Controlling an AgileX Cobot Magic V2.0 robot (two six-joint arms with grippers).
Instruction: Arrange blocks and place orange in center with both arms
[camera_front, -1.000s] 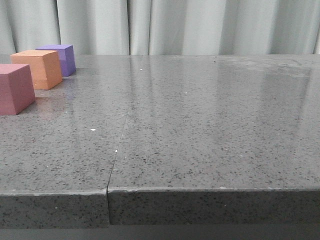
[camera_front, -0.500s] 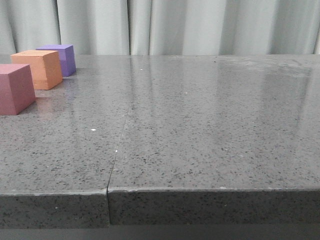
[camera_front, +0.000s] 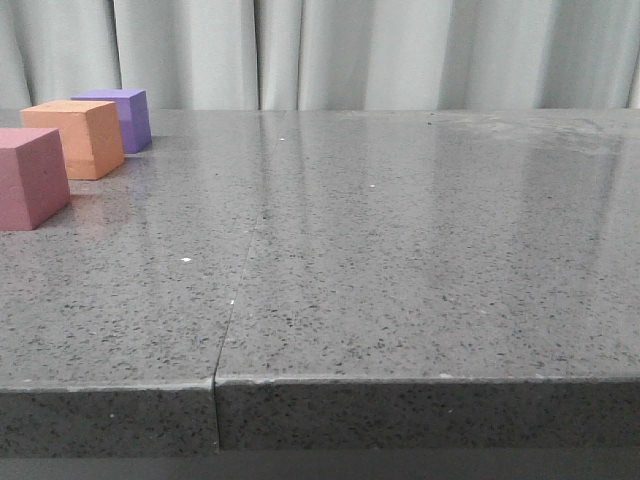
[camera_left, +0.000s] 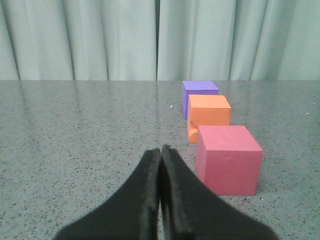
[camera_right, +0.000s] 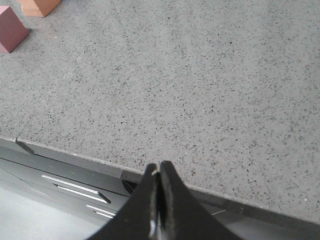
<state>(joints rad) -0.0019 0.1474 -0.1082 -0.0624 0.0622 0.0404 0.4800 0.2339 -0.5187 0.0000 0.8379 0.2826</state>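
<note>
The grey speckled stone table (camera_front: 400, 250), with a seam running front to back, carries three matte foam cubes in a straight line along its far left side, the line running away from the robot: the pink-red cube (camera_front: 30, 178) nearest, the bright orange cube (camera_front: 75, 138) in the middle, the purple cube (camera_front: 122, 118) farthest. All three sit flat, near one another; whether they touch cannot be told. The black left gripper (camera_left: 160, 150) hangs just beside the pink-red cube with its fingers pressed together on nothing, and the black right gripper (camera_right: 158, 167), likewise closed and empty, hovers over the table's near edge, well apart from the cubes.
</note>
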